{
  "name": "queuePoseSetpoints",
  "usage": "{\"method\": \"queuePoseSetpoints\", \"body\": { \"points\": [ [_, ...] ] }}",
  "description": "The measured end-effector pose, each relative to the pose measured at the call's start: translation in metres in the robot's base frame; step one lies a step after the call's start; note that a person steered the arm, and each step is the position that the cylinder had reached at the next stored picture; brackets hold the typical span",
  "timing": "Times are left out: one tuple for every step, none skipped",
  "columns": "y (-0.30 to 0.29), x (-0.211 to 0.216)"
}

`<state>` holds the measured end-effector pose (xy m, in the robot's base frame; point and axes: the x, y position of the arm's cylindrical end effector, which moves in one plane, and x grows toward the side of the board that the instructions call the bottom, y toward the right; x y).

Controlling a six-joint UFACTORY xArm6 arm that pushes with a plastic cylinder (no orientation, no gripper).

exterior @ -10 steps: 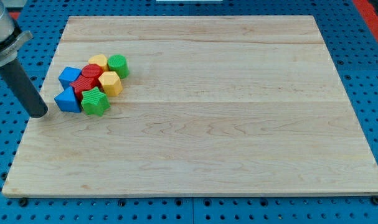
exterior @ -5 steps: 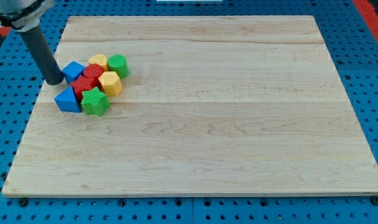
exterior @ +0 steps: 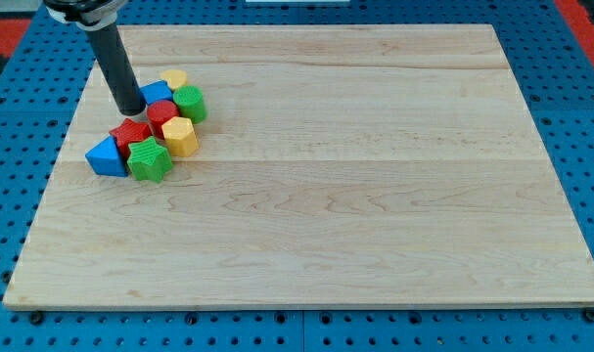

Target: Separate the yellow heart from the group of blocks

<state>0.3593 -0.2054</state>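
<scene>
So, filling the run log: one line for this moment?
tip at cluster's upper left, against blue block | yellow heart at cluster top, not separated

Counter: pale wooden board (exterior: pixel 375 196) with lengthwise grain, lying on a blue perforated base (exterior: pixel 590 117) that shows at the view's left, right and bottom.
Red surface: a red strip (exterior: pixel 582 12) shows at the view's top right corner, and another at the top left.
Blue triangular block (exterior: pixel 106 156): at the cluster's left end, touching the green star.
Green star-shaped block (exterior: pixel 151 159): at the cluster's bottom edge, beside the red blocks.
Red blocks: one ridged (exterior: pixel 131 134), one rounded (exterior: pixel 162 114), touching each other mid-cluster.
Yellow hexagonal block (exterior: pixel 180 138): right of the red blocks.
Green rounded block (exterior: pixel 190 103): at the cluster's right.
Blue cube-like block (exterior: pixel 158 94): near the cluster's top.
</scene>
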Motion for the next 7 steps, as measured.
{"method": "queuePoseSetpoints", "body": {
  "points": [
    [0.012, -0.023],
    [0.013, -0.025],
    [0.013, -0.036],
    [0.013, -0.049],
    [0.016, -0.049],
    [0.045, -0.049],
    [0.075, -0.049]
  ]
}}
